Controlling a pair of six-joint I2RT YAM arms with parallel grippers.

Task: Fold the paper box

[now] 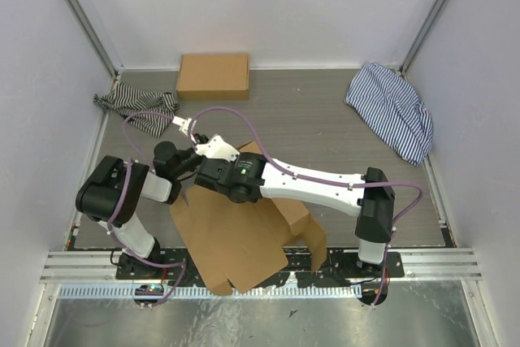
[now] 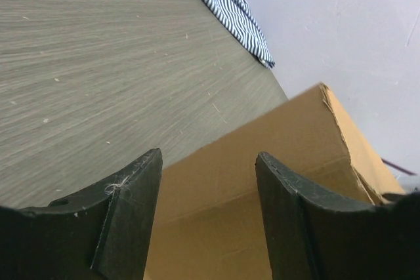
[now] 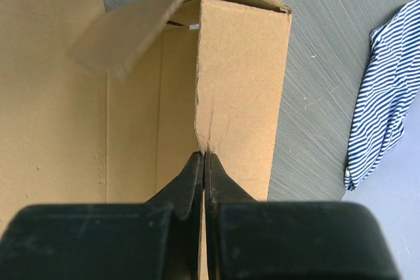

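Grey wood-grain tabletop [image 1: 325, 127], pale walls on three sides, and we start at the near edge. There lies the brown die-cut cardboard paper box [image 1: 227, 241], between the two arm bases, its broad flat panel poking out over the front rail. Early going, I'd say: one side wall stands upright and meets an end wall at a corner. But a small flap hangs loose there, the big panel is flat, and the other walls, tabs and lid all look undone. The right tool [image 3: 203, 160] is clenched, pinching that upright wall's edge. The left tool [image 2: 209, 162] is released, fingers apart with nothing between them, hovering just beside the raised corner. Farther back: a black-and-white striped cloth [image 1: 134, 107] left, a blue-and-white striped cloth [image 1: 390, 111] right, and a closed plain brown cardboard box [image 1: 213, 76] against the far wall.
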